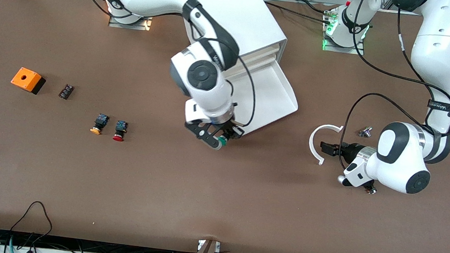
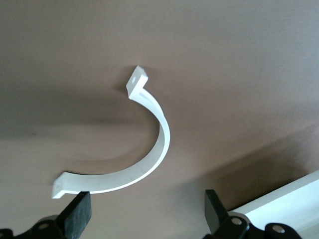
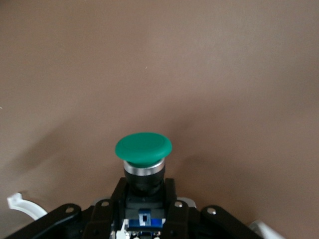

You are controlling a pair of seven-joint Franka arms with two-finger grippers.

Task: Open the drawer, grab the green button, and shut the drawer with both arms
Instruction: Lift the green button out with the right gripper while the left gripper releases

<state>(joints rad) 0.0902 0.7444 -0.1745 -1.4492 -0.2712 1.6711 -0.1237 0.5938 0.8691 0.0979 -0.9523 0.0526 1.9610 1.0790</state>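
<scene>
- Toward the right arm's end of the brown table [image 1: 41, 175], an orange box with a round hole [image 1: 28, 80], a small dark block [image 1: 66, 91], an orange-capped push button [image 1: 99, 124] and a red-capped push button [image 1: 119, 130] lie on the open surface, well apart from the work.
- The right arm's black two-finger gripper [image 1: 219, 139] is clamped on the black body of the green-capped push button [image 3: 143, 149], held over bare table just off the open drawer's front corner.
- The shallow white plastic tray-drawer [image 1: 270, 94] stands pulled out of the white box cabinet [image 1: 234, 17], which sits near the table's top edge.
- Judged step: carry the button clear and set it down. Lower it cap-first or flat onto open table away from the drawer's path, then release gently so that it does not roll.
- The left arm's black gripper [image 2: 144, 211] moves above the table, fingers spread and empty, beside a white curved plastic bracket [image 1: 321, 139]; a small metal part [image 1: 365, 132] lies near.
- Closing needs a square push on the drawer front.
</scene>
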